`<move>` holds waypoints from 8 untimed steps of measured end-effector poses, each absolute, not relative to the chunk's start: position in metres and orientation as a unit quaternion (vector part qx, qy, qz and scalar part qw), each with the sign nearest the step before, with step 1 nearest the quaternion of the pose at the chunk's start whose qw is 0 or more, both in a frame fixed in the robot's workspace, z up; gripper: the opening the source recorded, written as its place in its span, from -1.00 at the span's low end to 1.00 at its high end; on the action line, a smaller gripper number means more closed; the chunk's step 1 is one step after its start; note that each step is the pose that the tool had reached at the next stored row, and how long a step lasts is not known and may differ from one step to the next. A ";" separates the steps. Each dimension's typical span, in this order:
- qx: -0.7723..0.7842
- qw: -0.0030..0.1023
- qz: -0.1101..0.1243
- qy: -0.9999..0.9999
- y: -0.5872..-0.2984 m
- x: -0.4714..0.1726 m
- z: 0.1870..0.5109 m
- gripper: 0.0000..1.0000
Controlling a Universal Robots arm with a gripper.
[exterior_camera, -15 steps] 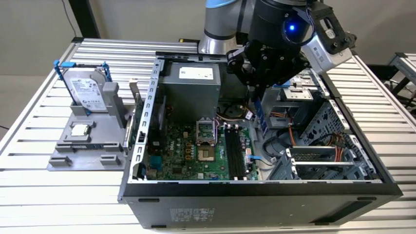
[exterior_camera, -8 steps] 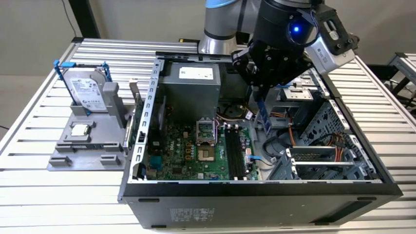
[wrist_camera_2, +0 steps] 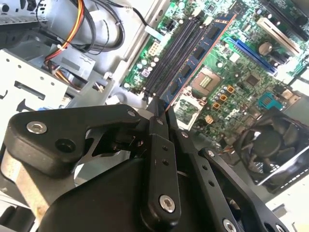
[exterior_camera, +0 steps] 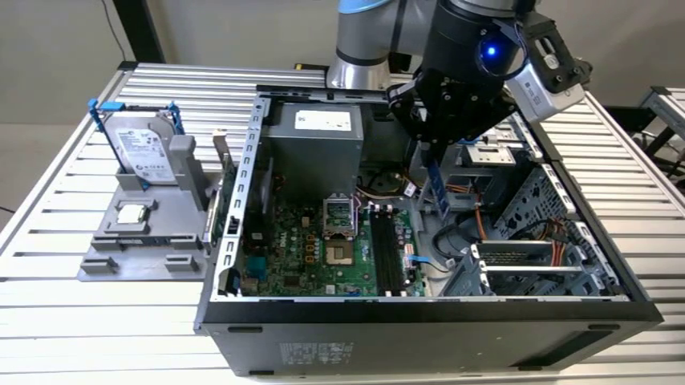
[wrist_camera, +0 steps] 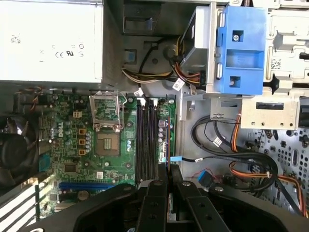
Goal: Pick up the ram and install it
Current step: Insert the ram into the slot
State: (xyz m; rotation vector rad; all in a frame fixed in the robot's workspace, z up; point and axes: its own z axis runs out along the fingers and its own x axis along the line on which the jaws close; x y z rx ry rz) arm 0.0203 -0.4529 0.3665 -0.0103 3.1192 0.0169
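My gripper (exterior_camera: 434, 152) is shut on the ram (exterior_camera: 435, 188), a long narrow board that hangs downward from the black fingers inside the open computer case (exterior_camera: 230, 241). It hangs above the motherboard, a little toward the exterior view's right of the black memory slots (exterior_camera: 387, 249). In the second wrist view the ram (wrist_camera_2: 198, 53) runs out from the gripper (wrist_camera_2: 166, 116) with its black chips showing, alongside the memory slots (wrist_camera_2: 174, 48). In the first wrist view the gripper (wrist_camera: 168, 181) sits just beside the memory slots (wrist_camera: 147, 140), and the ram is seen edge-on between the fingers.
A grey power supply (exterior_camera: 310, 140) fills the case's back. The open processor socket (exterior_camera: 340, 253) lies beside the slots. Orange and black cables (wrist_camera: 251, 169) and a blue drive caddy (wrist_camera: 240, 48) crowd the drive side. Outside the case, a hard drive (exterior_camera: 144, 148) and processor chip (exterior_camera: 131, 213) rest on a grey holder.
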 end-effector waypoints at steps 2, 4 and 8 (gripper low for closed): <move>-0.001 0.011 0.005 1.000 -0.451 0.021 0.365 -1.00; 0.001 0.011 0.005 1.000 -0.449 0.022 0.363 -1.00; 0.004 0.011 0.005 1.000 -0.448 0.022 0.360 -1.00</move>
